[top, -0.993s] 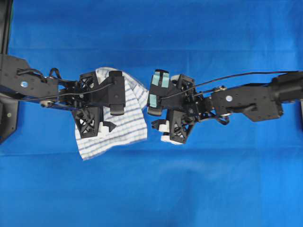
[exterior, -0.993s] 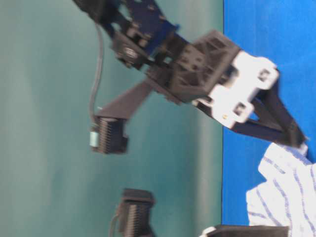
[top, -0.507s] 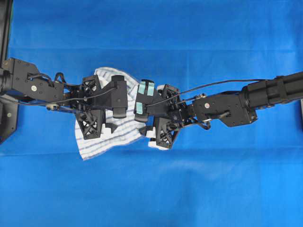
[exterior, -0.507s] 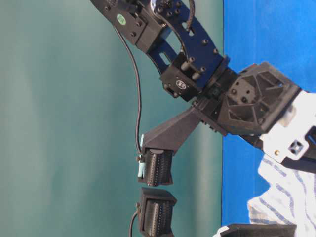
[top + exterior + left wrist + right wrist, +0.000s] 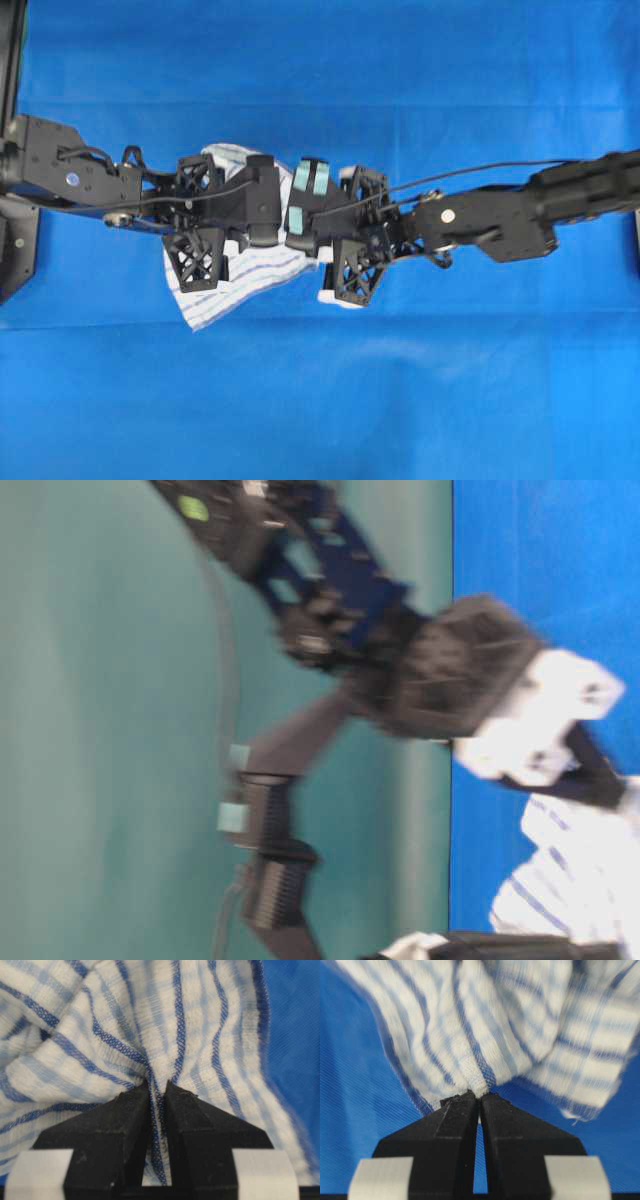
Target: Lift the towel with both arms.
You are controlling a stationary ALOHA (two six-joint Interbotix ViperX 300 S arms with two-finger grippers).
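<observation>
Now clamped where earlier spread: black left gripper [image 5: 156,1091] and right gripper [image 5: 479,1100] pinching folds of white blue-striped cloth towel [image 5: 240,285], half hidden overhead beneath both arms.

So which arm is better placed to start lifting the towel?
Neither clearly; both look ready. The left claw pinches a fold further inside the towel, probably the deeper hold. The right claw nips only the towel's hemmed edge, so it seems likelier to slip.

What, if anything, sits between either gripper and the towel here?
Nothing visible. The left gripper is shut on a fold of the towel, and the right gripper is shut on its edge, with only blue tablecloth around.
</observation>
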